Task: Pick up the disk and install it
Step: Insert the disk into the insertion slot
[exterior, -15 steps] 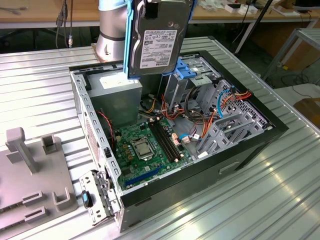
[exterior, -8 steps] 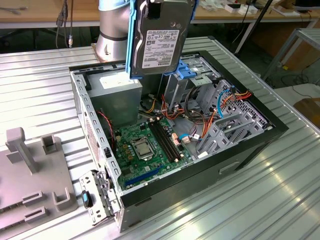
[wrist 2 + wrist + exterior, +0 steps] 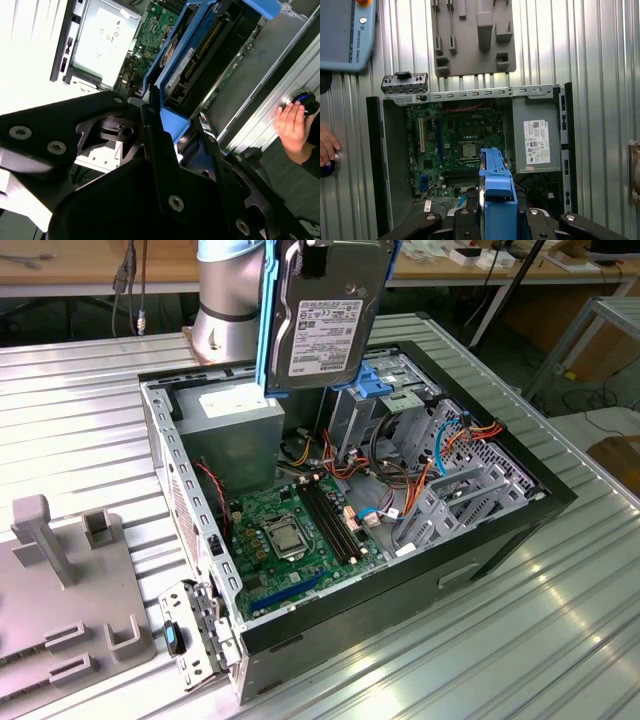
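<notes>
We see our pincer (image 3: 498, 220) closed on the disk (image 3: 325, 315), which hangs upright from it; directly beneath the pincer lies the open computer case (image 3: 420, 585), its motherboard (image 3: 262, 512) exposed.

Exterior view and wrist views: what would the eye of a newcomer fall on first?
The disk, blue-framed, hangs upright in the gripper above the open computer case, whose green motherboard lies bare. In the second wrist view, a person's hand rests at a round dark button beside the case.
</notes>
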